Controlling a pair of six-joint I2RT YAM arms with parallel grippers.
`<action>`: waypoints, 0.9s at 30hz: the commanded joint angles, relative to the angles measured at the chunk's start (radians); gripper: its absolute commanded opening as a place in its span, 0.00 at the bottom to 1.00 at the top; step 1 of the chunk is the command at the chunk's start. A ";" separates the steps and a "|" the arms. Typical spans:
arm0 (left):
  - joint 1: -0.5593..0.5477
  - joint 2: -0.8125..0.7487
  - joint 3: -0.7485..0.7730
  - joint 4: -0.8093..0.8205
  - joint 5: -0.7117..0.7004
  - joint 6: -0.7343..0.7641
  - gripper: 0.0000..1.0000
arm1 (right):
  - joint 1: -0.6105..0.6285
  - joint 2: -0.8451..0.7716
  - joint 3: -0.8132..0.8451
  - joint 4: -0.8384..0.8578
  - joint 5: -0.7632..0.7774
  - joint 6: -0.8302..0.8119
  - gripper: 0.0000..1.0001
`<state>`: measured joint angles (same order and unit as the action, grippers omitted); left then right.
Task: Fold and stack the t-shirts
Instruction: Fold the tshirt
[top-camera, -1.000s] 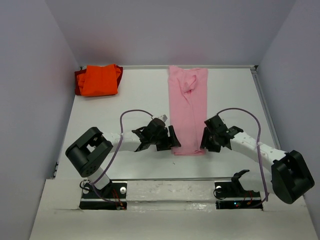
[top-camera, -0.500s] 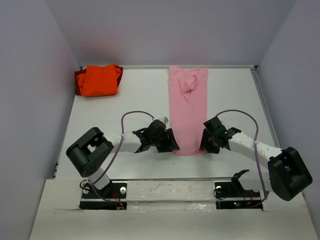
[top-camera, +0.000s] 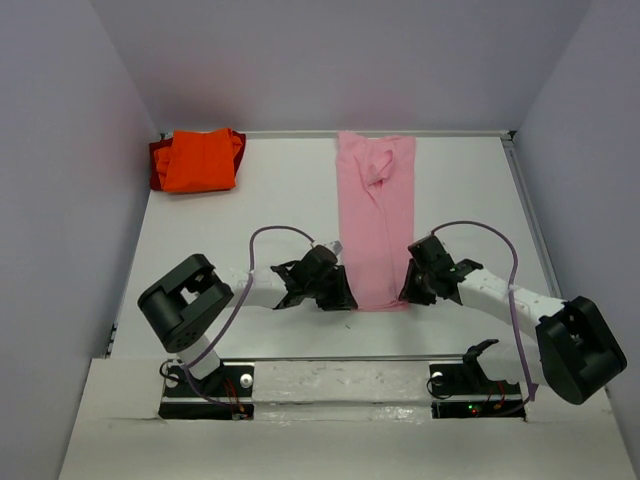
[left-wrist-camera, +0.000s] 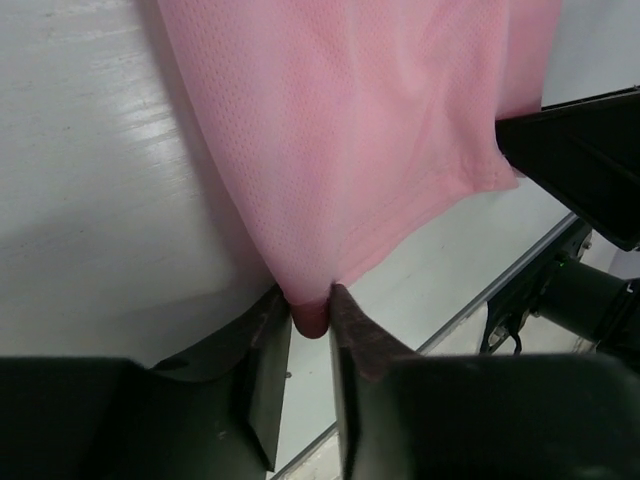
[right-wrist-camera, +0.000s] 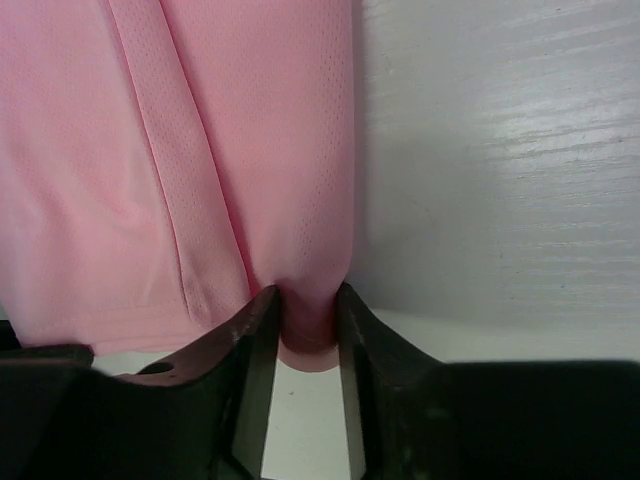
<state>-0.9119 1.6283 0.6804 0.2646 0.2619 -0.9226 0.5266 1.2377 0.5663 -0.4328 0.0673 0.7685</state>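
In the far left corner of the white table (top-camera: 270, 200) sits a little pile of orange t-shirts (top-camera: 200, 160), folded up, with a darker red bit peeking out on the pile's left side. Nearer to us the left arm (top-camera: 255, 285) reaches low across the table toward the middle, and a purple wire (top-camera: 275, 229) loops up over it. At its tip the left claw (top-camera: 343, 297) is pinching the near left corner of the pink t-shirt (top-camera: 376, 215). In the left wrist view its two black fingers (left-wrist-camera: 262, 360) are squeezed close with a small fold of pink cloth caught between them. The pink t-shirt lies in the middle of the table, well apart from the orange pile. It is folded into one long thin strip that runs from the far edge of the table down toward the arms, with a crumpled bump near its far end. The right claw (top-camera: 408, 292) is pinching the near right corner, and the right wrist view shows a bit of pink cloth pressed tight between its fingers (right-wrist-camera: 355, 350). Behind it the right arm (top-camera: 490, 290) stretches out to the right, with a second purple wire (top-camera: 465, 223) arching above it
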 joint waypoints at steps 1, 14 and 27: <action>-0.008 0.015 -0.005 -0.007 0.008 0.016 0.30 | 0.015 0.002 -0.034 0.029 -0.012 0.009 0.20; -0.048 0.027 -0.042 0.056 0.043 -0.014 0.00 | 0.033 -0.139 -0.046 -0.030 -0.099 0.017 0.00; -0.143 -0.169 -0.013 -0.080 -0.075 -0.041 0.00 | 0.061 -0.328 0.092 -0.268 0.006 0.015 0.00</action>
<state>-1.0603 1.5368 0.6010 0.2852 0.2611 -0.9943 0.5785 0.9165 0.5697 -0.6380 0.0067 0.7971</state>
